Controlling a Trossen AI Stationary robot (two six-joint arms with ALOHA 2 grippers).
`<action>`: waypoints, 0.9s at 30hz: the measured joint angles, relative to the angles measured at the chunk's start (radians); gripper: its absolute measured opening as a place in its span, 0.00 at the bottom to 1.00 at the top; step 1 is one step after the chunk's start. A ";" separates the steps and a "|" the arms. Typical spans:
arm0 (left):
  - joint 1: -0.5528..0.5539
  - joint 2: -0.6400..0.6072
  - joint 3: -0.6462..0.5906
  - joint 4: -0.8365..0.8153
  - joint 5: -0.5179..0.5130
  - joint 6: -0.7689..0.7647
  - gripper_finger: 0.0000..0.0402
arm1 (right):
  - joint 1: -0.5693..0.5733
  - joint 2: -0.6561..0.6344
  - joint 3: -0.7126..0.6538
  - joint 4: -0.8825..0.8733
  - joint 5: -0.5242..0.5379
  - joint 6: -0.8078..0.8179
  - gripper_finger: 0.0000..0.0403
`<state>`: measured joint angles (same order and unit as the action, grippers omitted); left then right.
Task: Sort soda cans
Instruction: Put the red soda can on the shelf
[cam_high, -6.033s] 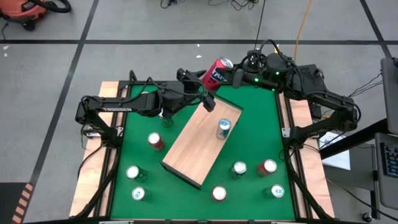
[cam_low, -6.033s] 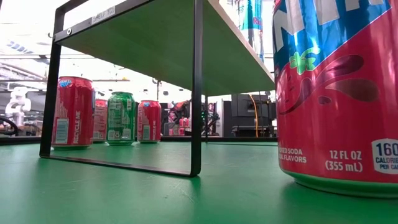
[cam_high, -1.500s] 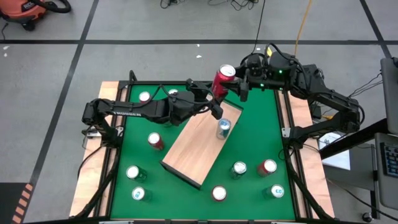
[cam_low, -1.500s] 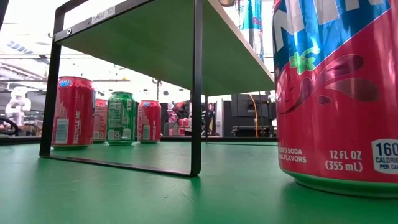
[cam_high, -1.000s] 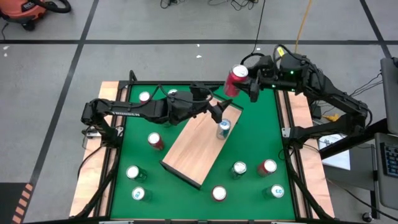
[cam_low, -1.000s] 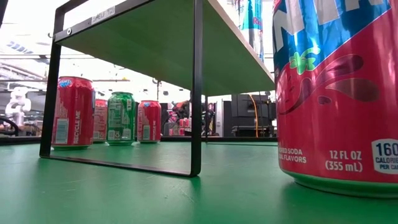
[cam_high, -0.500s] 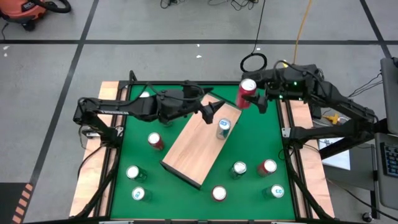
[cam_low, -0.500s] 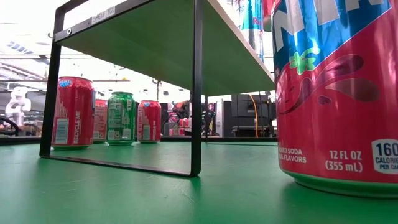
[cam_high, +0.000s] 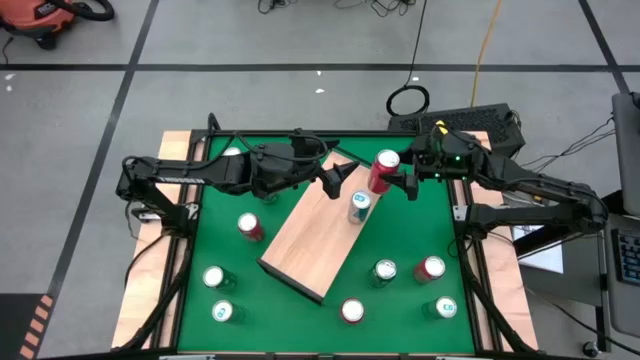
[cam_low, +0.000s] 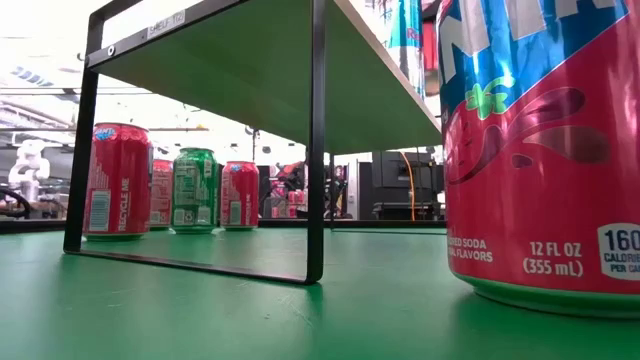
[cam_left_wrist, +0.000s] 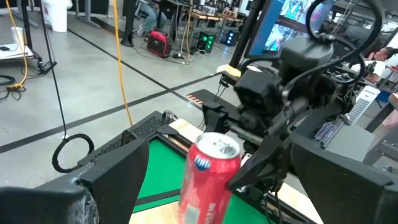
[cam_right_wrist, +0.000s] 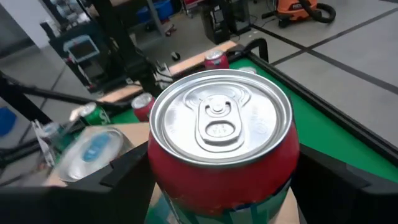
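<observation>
Over the board's far corner: red can — upright, just above a blue can
Right gripper: clamped on red can
Left gripper: fingers wide — empty, near board

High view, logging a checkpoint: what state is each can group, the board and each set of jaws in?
Red can: held above the wooden board's far end, roughly upright.
Right gripper: jaws shut on the red can.
Left gripper: jaws open, empty, over the board.
Blue can: upright on the board.
Wooden board: raised shelf, lying diagonal.
Cans on the green mat: upright, untouched.
</observation>
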<state>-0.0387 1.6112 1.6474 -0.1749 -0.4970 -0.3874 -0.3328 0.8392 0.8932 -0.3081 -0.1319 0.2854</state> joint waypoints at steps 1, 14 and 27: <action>0.000 0.000 0.000 0.000 0.000 0.000 0.98 | 0.000 0.006 -0.006 0.000 -0.001 -0.013 0.75; 0.000 0.000 0.000 0.000 -0.006 0.001 0.98 | 0.000 0.108 -0.016 -0.002 -0.001 -0.152 0.75; 0.000 0.000 -0.001 -0.003 -0.008 0.008 0.98 | 0.000 0.154 -0.013 0.008 -0.003 -0.175 0.75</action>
<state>-0.0387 1.6115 1.6466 -0.1780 -0.5049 -0.3794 -0.3325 0.9937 0.8799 -0.2999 -0.1352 0.1104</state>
